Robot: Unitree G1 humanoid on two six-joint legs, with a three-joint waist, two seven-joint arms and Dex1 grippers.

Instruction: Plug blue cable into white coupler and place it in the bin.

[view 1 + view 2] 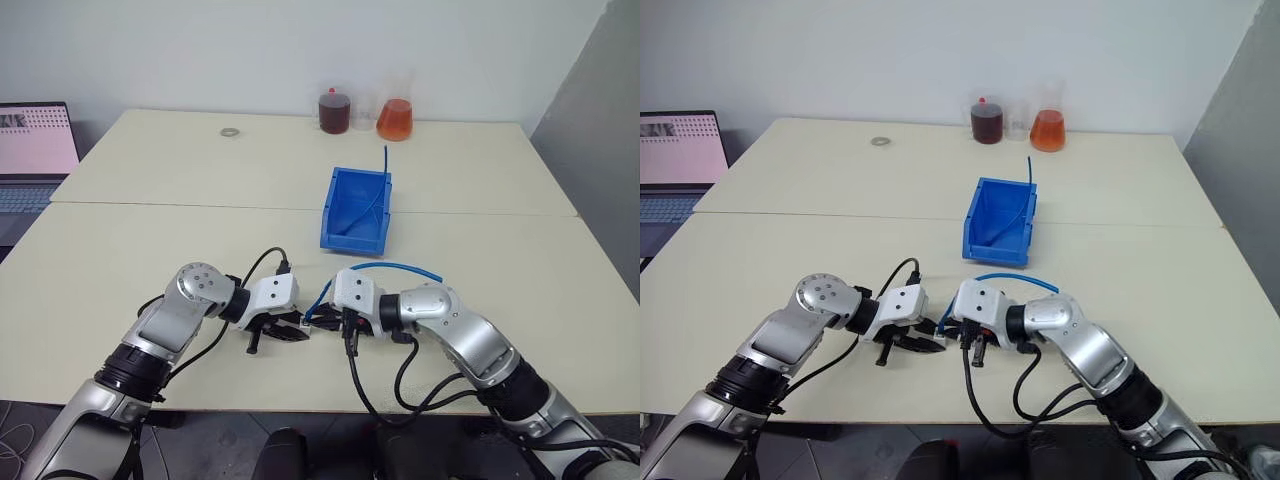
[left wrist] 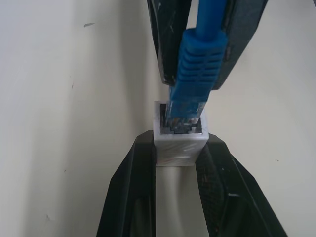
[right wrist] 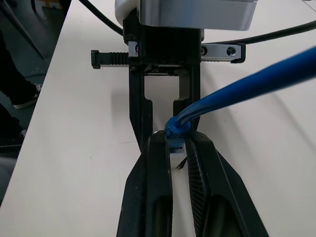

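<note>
The left wrist view alone reveals the blue cable's [image 2: 197, 74] plug entering the white coupler [image 2: 178, 140], left gripper [image 2: 177, 163] clamping coupler, right gripper [image 3: 177, 143] pinching cable.

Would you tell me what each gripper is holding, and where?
The left gripper clamps the white coupler by its sides; the right gripper pinches the blue cable at its plug boot.

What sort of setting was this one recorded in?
Probably a lab or workshop bench: pale tables against a plain wall, two flasks of dark and orange liquid at the back, an open laptop to the side, and a small blue parts bin.
</note>
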